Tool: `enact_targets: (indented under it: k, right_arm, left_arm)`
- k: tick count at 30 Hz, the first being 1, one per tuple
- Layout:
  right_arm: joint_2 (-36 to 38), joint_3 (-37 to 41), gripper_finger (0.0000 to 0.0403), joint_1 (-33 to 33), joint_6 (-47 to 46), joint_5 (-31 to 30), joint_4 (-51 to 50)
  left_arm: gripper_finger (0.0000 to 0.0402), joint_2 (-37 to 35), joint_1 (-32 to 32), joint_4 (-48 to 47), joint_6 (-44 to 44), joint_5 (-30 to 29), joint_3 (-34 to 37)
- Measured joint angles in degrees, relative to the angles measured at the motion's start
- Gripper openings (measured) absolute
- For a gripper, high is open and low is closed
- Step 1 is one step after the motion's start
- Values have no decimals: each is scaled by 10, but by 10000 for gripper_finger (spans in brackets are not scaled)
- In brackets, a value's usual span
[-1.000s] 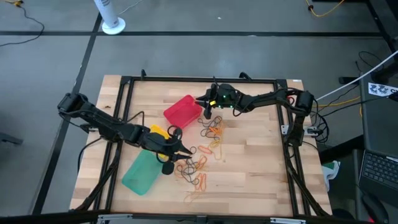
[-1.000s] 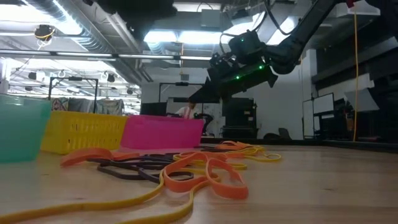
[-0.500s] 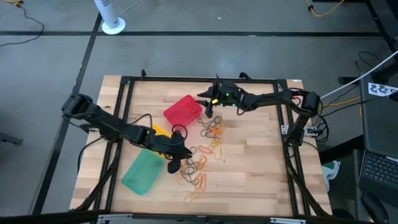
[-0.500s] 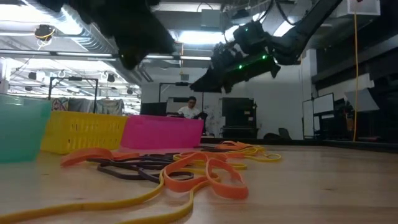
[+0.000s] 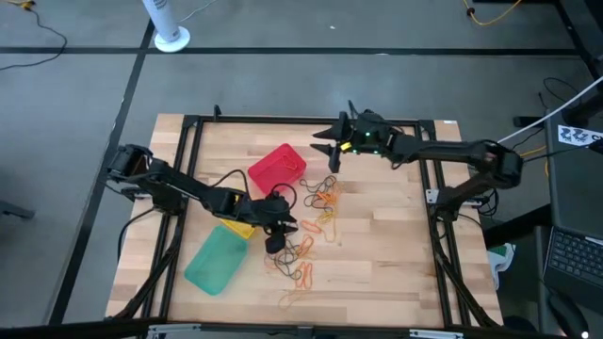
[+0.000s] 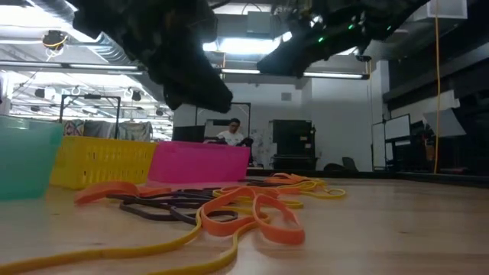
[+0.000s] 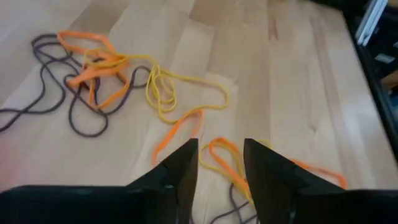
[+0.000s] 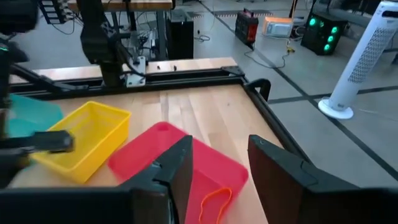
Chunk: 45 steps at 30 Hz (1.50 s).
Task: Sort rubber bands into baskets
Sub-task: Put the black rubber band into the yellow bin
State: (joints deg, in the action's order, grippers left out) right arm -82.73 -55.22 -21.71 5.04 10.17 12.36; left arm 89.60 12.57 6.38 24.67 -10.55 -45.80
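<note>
Three baskets stand left of the table's middle: red (image 5: 278, 168), yellow (image 5: 240, 226) half hidden under my left arm, and teal-green (image 5: 215, 262). Orange, yellow and dark rubber bands lie loose on the wood in heaps (image 5: 325, 200) (image 5: 297, 252). My left gripper (image 5: 276, 233) is open and empty above the nearer heap (image 7: 124, 81). My right gripper (image 5: 330, 155) is open and empty, up in the air beside the red basket's far right corner. One orange band (image 8: 214, 200) lies in the red basket (image 8: 155, 158).
A black metal frame (image 5: 193, 121) runs around the wooden table. Another small heap of bands (image 5: 290, 299) lies near the table's near edge. The right half of the table (image 5: 396, 245) is bare wood. A person sits far off in the room (image 6: 231, 131).
My left gripper has come down over the near heap of bands. My right gripper has risen and drawn back a little toward the table's far right, away from the red basket.
</note>
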Motion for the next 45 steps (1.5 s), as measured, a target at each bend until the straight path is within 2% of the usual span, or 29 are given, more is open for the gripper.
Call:
enact_targets:
  k: [8,12,20,30,45]
  right_arm:
    - [101,0,156,0,2,16,-144]
    - [124,0,156,0,-3,29,-198]
    - [124,0,156,0,-4,30,-263]
    - [123,0,156,12,-5,30,-267]
    - [123,0,156,92,-5,30,-261]
  left_arm:
    - [186,42,-1,3,-17,0,0]
    - [189,72,4,-1,-23,0,0]
    - [180,101,21,0,-53,-1,1]
    - [167,112,20,-1,-77,-17,0]
    - [158,148,20,-3,-73,-20,-1]
